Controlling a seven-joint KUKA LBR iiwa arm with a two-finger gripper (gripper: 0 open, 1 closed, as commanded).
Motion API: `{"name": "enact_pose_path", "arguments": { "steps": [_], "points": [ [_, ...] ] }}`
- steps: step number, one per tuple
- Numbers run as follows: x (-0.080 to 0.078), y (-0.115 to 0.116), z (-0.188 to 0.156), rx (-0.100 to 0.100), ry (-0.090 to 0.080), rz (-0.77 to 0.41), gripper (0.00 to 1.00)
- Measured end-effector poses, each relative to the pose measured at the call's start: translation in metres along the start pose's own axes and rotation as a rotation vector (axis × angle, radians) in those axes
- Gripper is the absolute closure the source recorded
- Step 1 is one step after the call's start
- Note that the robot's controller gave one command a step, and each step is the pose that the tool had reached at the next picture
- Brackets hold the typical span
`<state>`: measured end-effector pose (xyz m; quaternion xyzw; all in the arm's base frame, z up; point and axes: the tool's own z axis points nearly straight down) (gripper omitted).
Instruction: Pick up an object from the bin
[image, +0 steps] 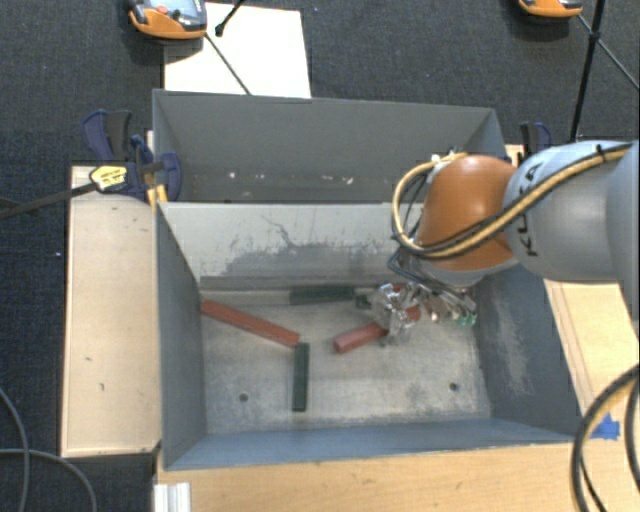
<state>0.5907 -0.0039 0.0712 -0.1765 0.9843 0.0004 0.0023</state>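
Nearest, a dark green bar (299, 375) lies on the bin (180, 350) floor. Beyond it, the claw (398, 320) sits at the right end of a short red block (356, 340); whether it is spread or pressed together I cannot tell. A grip that far off-centre could let the block swing and slip loose.

The bin (330, 140) is grey, with red-brown bars (250, 322) and dark green bars (299, 377).

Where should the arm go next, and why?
Probably ease a little to the view's left, over the middle of the short red block: the arm's tip hangs at its right end, and the other bars lie farther off.
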Motion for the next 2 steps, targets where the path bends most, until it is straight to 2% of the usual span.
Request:
{"name": "enact_pose_path", "arguments": {
  "steps": [1,2],
  "points": [
    [0.003,0.001,-0.004,-0.002,0.004,-0.003,1.00],
    [0.012,0.009,-0.040,0.002,-0.004,0.016,1.00]
  ]
}}
